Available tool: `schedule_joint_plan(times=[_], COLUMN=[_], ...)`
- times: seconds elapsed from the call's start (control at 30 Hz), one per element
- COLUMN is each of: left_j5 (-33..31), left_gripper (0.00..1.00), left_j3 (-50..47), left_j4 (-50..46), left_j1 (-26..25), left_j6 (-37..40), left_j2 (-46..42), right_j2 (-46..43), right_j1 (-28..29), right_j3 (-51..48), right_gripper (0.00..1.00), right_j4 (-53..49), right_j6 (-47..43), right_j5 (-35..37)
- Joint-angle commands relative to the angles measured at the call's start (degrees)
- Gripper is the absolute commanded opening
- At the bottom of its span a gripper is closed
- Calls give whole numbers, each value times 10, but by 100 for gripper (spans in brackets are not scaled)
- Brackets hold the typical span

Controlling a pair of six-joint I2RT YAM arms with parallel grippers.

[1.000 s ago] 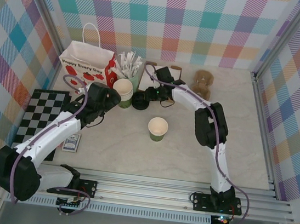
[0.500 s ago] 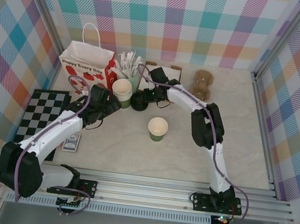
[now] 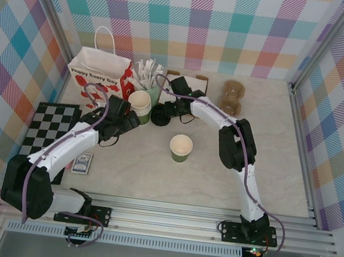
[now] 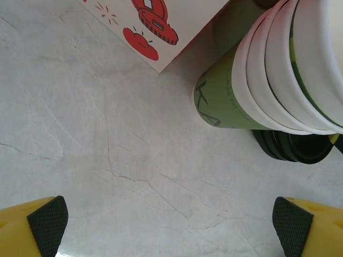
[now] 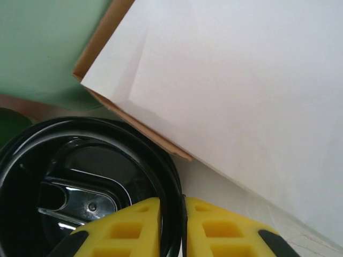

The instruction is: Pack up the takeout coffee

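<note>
A stack of black lids stood on the worktop (image 4: 107, 150) just beside the stack of paper cups (image 4: 278, 80), in front of a cardboard box (image 5: 241, 80). The right claw (image 5: 172, 214) was clamped on the rim of the top lid (image 5: 80, 176). The left claw (image 4: 170, 227) hung spread apart near the stack, holding nothing.

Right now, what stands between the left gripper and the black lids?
The stack of cream paper cups stands before the black lids, in the left wrist view.
</note>
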Motion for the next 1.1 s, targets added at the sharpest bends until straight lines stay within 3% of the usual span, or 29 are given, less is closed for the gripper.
schedule_joint_plan(times=[0.0, 0.3, 0.6, 0.8, 0.93, 1.07], left_j5=[10, 59, 123, 192, 222, 235], left_gripper=[100, 100, 100, 99, 94, 85], left_j3=[23, 21, 7, 23, 65, 101], left_j4=[-5, 32, 106, 145, 126, 93], left_j1=[5, 6, 10, 10, 10, 9], left_j6=[8, 11, -8, 24, 68, 114], left_j2=[9, 7, -20, -15, 14, 43], right_j2=[-22, -66, -153, -214, -248, -269], right_j1=[5, 6, 10, 31, 46, 52], right_j3=[12, -19, -146, -244, -292, -306], right_gripper=[15, 10, 7, 7, 7, 6], right_j4=[-10, 24, 151, 253, 305, 311], right_j6=[-10, -10, -37, -114, -175, -178], right_j5=[11, 27, 52, 96, 109, 109])
